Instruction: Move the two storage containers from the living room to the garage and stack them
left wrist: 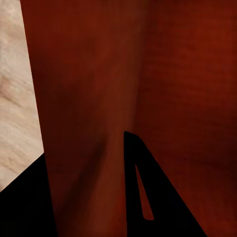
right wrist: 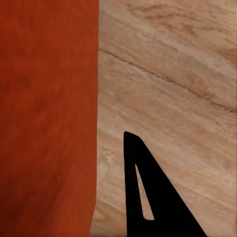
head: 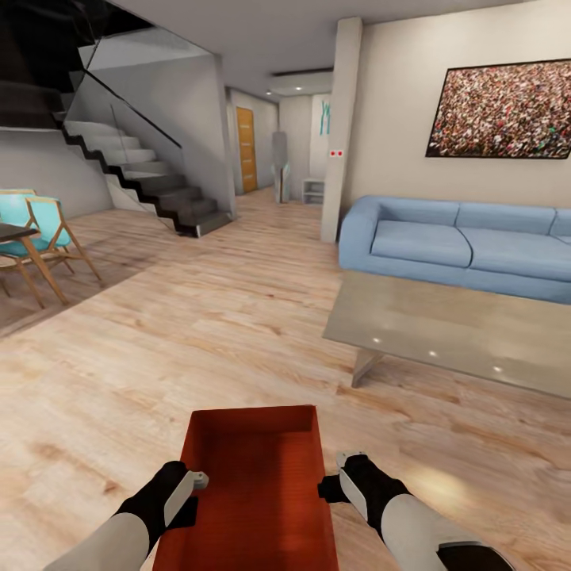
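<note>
One orange-red storage container (head: 254,484) hangs low over the living room's wood-plank floor (head: 159,341), straight in front of me. My left gripper (head: 194,485) is shut on its left wall. In the left wrist view the ribbed red wall (left wrist: 98,74) runs between the two dark fingers (left wrist: 163,197). My right gripper (head: 331,484) is at the container's right rim. In the right wrist view one finger (right wrist: 163,197) lies outside the red wall (right wrist: 44,98), which hides the other. The garage is out of view.
A glass coffee table (head: 452,325) stands close on the right, with a blue sofa (head: 468,242) behind it. Wooden chairs (head: 44,230) are at the left and stairs (head: 151,178) rise behind them. Past a white pillar (head: 339,135), a hall leads to a wooden door (head: 247,149).
</note>
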Motion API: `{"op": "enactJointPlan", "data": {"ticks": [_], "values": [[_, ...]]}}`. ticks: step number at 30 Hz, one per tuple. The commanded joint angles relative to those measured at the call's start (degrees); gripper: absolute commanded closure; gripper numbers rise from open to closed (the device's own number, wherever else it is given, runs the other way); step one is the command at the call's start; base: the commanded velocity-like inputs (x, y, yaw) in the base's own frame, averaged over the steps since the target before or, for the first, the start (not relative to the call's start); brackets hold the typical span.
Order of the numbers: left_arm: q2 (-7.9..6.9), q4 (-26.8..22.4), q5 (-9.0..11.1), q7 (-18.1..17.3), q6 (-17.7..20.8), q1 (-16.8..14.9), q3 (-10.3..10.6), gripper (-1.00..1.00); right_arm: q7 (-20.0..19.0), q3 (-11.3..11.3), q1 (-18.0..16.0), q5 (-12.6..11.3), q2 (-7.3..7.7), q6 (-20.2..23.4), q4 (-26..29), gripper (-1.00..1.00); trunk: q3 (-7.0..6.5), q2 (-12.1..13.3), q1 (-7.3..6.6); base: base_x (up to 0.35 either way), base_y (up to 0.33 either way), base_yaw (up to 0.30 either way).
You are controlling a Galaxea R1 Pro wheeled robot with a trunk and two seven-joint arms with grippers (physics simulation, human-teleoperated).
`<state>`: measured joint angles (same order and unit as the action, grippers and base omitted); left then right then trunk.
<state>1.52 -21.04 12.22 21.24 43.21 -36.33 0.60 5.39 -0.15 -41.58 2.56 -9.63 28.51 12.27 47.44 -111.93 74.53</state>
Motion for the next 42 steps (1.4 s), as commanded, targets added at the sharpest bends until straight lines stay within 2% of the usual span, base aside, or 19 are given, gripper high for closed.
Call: {"op": "enactJointPlan", "data": {"ticks": [1, 13, 42], "values": [[-0.02, -0.06, 3.95, 0.35, -0.58, -0.06, 0.1, 1.0, 0.41, 0.58, 0.01, 2.18, 1.91, 0.5, 0.12, 1.0, 0.13, -0.02, 0.01, 0.224, 0.279, 0.16], [-0.02, -0.06, 3.95, 0.33, -0.58, -0.06, 0.1, 1.0, 0.41, 0.54, 0.01, 2.18, 1.98, 0.5, 0.12, 1.0, 0.96, -0.02, 0.01, 0.243, 0.263, 0.151], [-0.02, -0.06, 3.95, 0.3, -0.58, -0.06, 0.1, 1.0, 0.41, 0.51, 0.01, 2.18, 1.98, 0.5, 0.12, 1.0, 1.01, -0.02, 0.01, 0.27, 0.242, 0.004]]}}
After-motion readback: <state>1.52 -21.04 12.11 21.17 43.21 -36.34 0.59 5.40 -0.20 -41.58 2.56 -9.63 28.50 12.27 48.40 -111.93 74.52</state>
